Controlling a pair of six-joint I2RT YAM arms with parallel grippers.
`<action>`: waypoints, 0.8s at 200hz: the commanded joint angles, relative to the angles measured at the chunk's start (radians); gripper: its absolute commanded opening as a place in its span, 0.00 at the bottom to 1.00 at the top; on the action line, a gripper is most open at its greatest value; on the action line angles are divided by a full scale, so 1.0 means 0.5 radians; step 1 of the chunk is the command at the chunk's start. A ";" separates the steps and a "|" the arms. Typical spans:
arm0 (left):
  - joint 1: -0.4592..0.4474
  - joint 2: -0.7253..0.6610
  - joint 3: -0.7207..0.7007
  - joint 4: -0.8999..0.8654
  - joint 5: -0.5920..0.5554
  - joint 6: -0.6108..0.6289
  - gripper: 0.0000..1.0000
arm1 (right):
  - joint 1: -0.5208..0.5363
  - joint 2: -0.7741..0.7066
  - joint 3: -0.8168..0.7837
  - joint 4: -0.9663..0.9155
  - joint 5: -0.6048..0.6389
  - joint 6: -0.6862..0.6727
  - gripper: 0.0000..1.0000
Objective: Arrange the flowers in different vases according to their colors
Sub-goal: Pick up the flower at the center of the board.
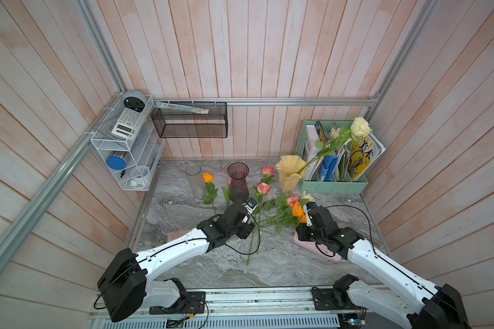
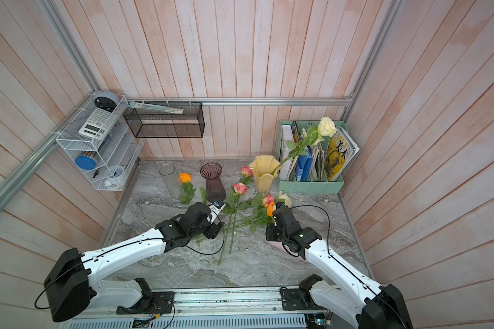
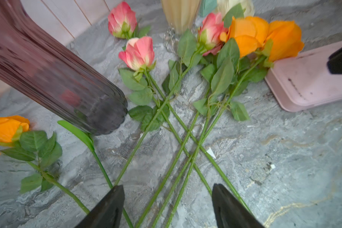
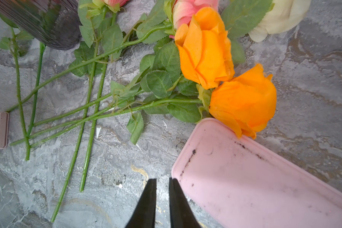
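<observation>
**Count.** Vases, 3, upright at the back of the tabletop (image 1: 268, 270): purple vase (image 1: 238, 182), taken as reference; clear vase (image 1: 193, 178) to its left; yellow vase (image 1: 290, 173) to its right.
Orange roses, 3: lone orange rose (image 1: 207, 177) lying between the clear and purple vases; orange pair (image 4: 204, 47), heads together, well right of the purple vase and nearer the robot.
Pink roses, 3: far pink rose (image 1: 267, 171), middle pink rose (image 1: 263, 188) and near pink rose (image 1: 292, 200), all lying right of the purple vase.
Pink tulip (image 1: 228, 182), 1, largely hidden at the purple vase's left flank.
Cream roses, 2 certain: standing cream rose (image 1: 360, 127) leaning out of the yellow vase; lying cream rose (image 1: 307, 196) beside the orange pair.

**Surface and room.** Grey marbled top. Walls (image 1: 240, 57) of pale pink-washed planks, with aluminium framing. Right of the purple vase are a mint file holder (image 1: 334, 186) and a pink case (image 4: 265, 187), which touches one head of the orange pair. Up on the walls to its left hang a black mesh basket (image 1: 188, 122) and a white wire shelf (image 1: 126, 153).

**Appearance.** Purple vase: dark, ribbed, narrow-necked glass. Clear vase: tall cylinder. Yellow vase: pale, with a ruffled rim. The flowers have long green stems with serrated leaves, and the stems cross in a fan just right of the purple vase's base.

**End effectors.** Left gripper (image 3: 167, 187), in front of the purple vase: jaws spread wide above the crossed stems, clasping nothing. Right gripper (image 4: 162, 180), by the pink case: fingers drawn almost together, with nothing between them.
</observation>
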State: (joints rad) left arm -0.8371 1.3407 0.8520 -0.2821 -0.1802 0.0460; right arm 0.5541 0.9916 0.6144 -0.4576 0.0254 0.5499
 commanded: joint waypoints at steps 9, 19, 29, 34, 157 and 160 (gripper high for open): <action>0.031 0.120 0.090 0.014 -0.010 -0.046 0.76 | -0.025 0.023 -0.013 0.022 -0.031 -0.010 0.20; 0.049 0.169 0.099 0.053 -0.005 -0.041 0.76 | -0.033 0.028 -0.018 0.026 -0.038 -0.014 0.20; 0.062 0.237 0.137 0.053 -0.005 -0.026 0.76 | -0.037 0.032 -0.021 0.030 -0.040 -0.019 0.20; 0.065 0.275 0.166 0.044 -0.011 -0.012 0.76 | -0.039 0.032 -0.021 0.028 -0.043 -0.022 0.21; 0.269 0.803 0.555 -0.259 -0.018 0.357 0.67 | -0.053 0.007 -0.076 0.073 -0.057 -0.050 0.22; 0.271 0.808 0.555 -0.261 -0.012 0.359 0.66 | -0.053 0.007 -0.075 0.074 -0.058 -0.051 0.22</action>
State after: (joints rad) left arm -0.7120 1.7206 1.1038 -0.3672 -0.1982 0.1925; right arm 0.5339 1.0027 0.5877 -0.4320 0.0010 0.5446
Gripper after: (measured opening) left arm 0.679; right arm 0.216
